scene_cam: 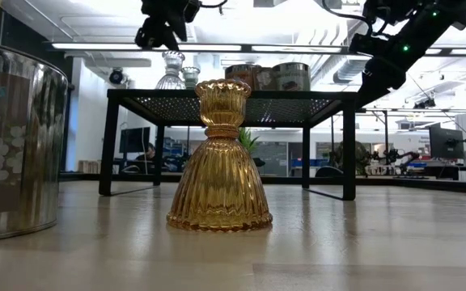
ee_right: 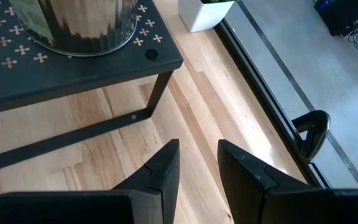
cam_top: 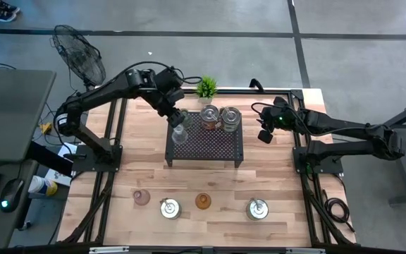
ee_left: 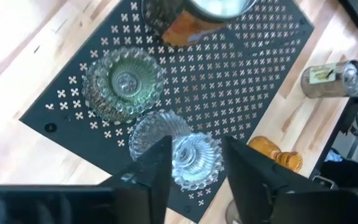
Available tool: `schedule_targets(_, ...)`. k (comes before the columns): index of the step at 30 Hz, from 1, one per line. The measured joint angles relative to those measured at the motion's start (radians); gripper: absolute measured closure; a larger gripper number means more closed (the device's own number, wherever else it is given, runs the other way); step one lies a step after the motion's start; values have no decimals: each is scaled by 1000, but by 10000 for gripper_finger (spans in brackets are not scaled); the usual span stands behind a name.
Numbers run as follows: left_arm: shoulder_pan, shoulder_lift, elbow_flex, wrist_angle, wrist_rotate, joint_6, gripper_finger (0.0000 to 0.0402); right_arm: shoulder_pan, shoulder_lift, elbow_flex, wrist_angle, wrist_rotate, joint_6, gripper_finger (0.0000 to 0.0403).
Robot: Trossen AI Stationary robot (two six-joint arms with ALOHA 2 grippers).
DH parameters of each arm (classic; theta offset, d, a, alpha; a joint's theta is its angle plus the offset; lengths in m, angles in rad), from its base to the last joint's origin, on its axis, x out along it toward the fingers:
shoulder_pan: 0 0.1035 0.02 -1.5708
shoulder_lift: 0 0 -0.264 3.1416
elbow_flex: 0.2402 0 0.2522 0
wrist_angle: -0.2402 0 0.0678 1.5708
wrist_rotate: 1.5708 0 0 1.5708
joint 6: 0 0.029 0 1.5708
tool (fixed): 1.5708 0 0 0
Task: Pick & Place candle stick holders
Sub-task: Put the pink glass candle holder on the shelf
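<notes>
Left end effector straddles clear holder — two holders on rack.

Four candle stick holders, apparently; one rack; one plant.

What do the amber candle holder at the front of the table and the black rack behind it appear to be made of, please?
The amber candle holder looks like pressed glass with a glossy finish: it is translucent, ribbed, and light glows through it. The black rack looks like matte dark metal sheet, probably painted: its flat top is punched through with small cross-shaped holes, and it stands on thin straight legs.
</notes>
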Motion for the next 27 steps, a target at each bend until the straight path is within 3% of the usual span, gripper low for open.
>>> schedule_targets(5, 0, 0, 65, -31, -42, 24, 235, 0, 0, 0, -10, 0, 0, 302)
schedule_targets(9, 0, -17, 130, -76, -154, 83, 234, 0, 0, 0, -22, 0, 1, 302)
schedule_targets(14, 0, -82, 120, -79, -271, 133, 234, 0, 0, 0, -26, 2, 1, 302)
schedule_targets(20, 0, -180, 30, -59, -342, 143, 234, 0, 0, 0, -29, 8, 3, 302)
schedule_targets(27, 0, -319, -192, 66, -343, 142, 234, 0, 0, 0, -111, -1, 38, 302)
